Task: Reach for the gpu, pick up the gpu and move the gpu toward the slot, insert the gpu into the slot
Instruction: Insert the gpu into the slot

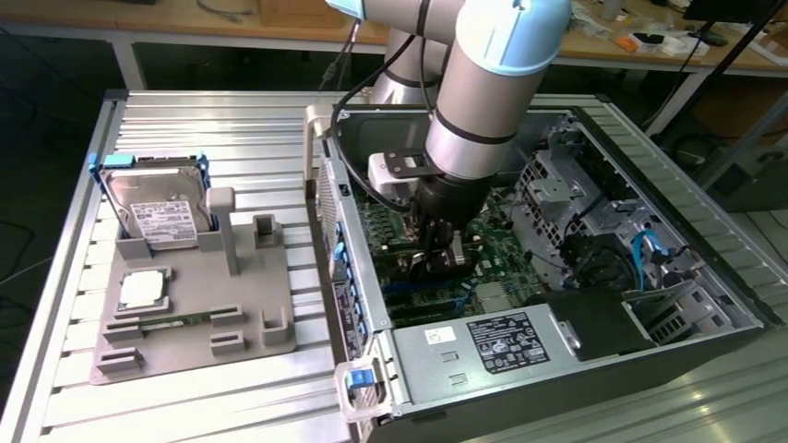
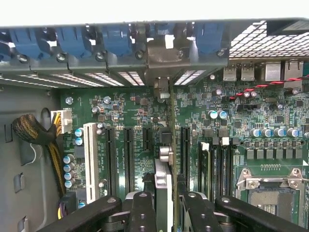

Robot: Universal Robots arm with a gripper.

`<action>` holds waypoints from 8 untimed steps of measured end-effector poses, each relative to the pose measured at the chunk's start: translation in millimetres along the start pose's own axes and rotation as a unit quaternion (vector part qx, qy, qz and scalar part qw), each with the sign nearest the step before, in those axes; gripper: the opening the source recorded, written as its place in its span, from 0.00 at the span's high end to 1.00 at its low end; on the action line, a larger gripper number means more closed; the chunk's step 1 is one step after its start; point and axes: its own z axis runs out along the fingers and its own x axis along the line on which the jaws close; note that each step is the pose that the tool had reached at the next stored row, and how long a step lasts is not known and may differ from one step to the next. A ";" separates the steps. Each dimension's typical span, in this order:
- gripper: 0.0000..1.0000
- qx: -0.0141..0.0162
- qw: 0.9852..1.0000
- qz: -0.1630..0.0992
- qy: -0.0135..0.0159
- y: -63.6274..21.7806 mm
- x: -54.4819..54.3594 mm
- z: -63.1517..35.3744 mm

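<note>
gripper: black two-finger gripper down inside the open silver-and-black PC case, over the green motherboard
fingers: black fingers closed narrow on the gpu, one each side of the card
gpu: thin dark circuit card with silver metal end bracket, held edge-on and upright between the fingers; bracket end points at the case's rear slot wall with the blue clips
gpu vs motherboard: card lines up between the long black expansion slots; can't tell if its edge is seated or just above
hard drive: boxy silver drive with white label upright in the grey holder tray, well apart from the case, on the exterior view's left
memory stick: narrow green stick lying in that tray, near its front
</note>
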 end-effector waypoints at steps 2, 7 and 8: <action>0.73 0.000 1.000 0.001 0.000 0.0 0.2 -0.1; 0.73 0.000 1.000 0.001 0.000 0.0 0.3 -0.3; 0.73 0.000 1.000 0.001 0.000 0.0 0.3 -0.4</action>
